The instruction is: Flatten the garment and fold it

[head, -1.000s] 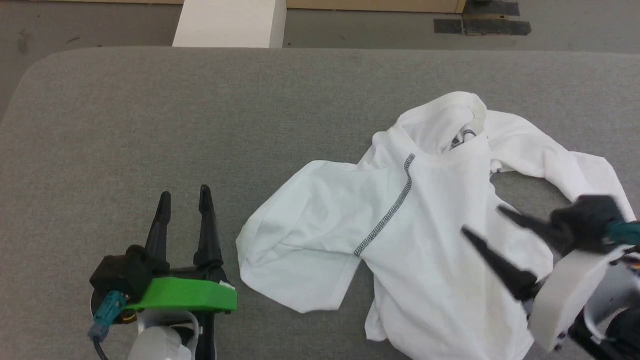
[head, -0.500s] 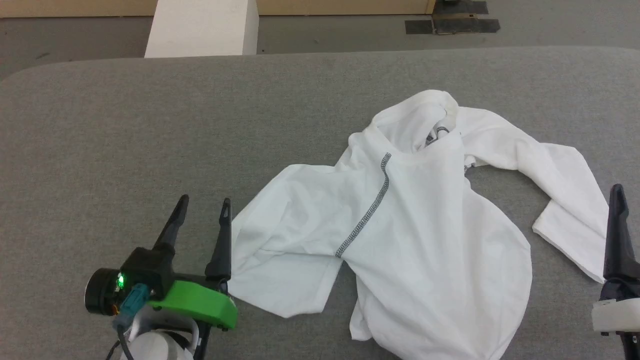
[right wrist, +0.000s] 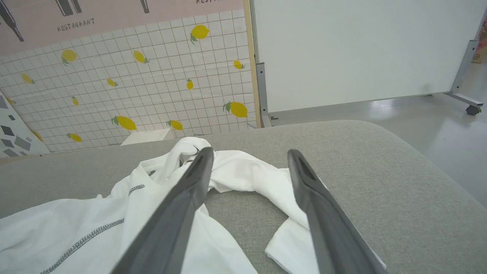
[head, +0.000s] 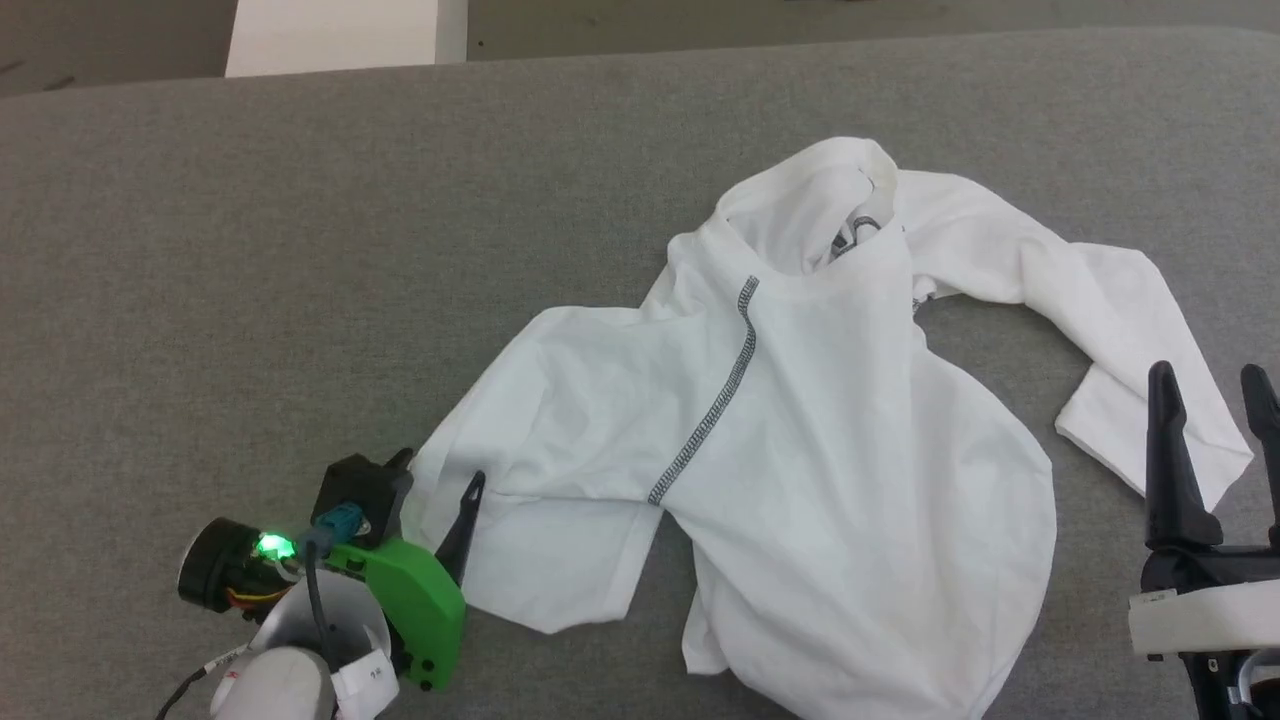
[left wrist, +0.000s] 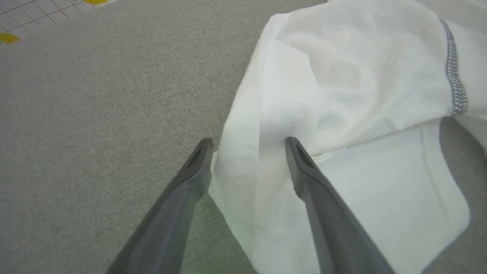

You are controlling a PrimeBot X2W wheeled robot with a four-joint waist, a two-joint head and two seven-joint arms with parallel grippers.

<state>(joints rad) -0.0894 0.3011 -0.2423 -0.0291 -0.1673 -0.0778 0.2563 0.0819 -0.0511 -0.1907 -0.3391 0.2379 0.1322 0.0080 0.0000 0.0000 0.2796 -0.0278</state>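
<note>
The garment (head: 800, 450) lies crumpled and twisted on the grey counter (head: 250, 300), collar toward the far side, 1 sleeve doubled over on itself at the robot's left and the other sleeve curving out to the right. The left end effector (head: 438, 468) stands open at the outer edge of the doubled sleeve; in the left wrist view 1 finger is over bare counter and the other over cloth, holding nothing. The right end effector (head: 1207, 372) is also open and empty, just beside the right sleeve's cuff (head: 1140, 440). The main risk I see is at the left: closing here would likely pinch 2 layers, so a pull would drag the fold along instead of opening it. A fingertip pressed low could also push the soft cotton ahead of it and bunch it. If both arms pull outward while the body is twisted, the twist may tighten, and thin cloth could slip from narrow fingers partway. As for containers, the garment sits in none, directly on the counter. The only box-like thing is a white box (head: 335, 35) beyond the counter's far edge; its inside is hidden, so I cannot tell what it holds.
</note>
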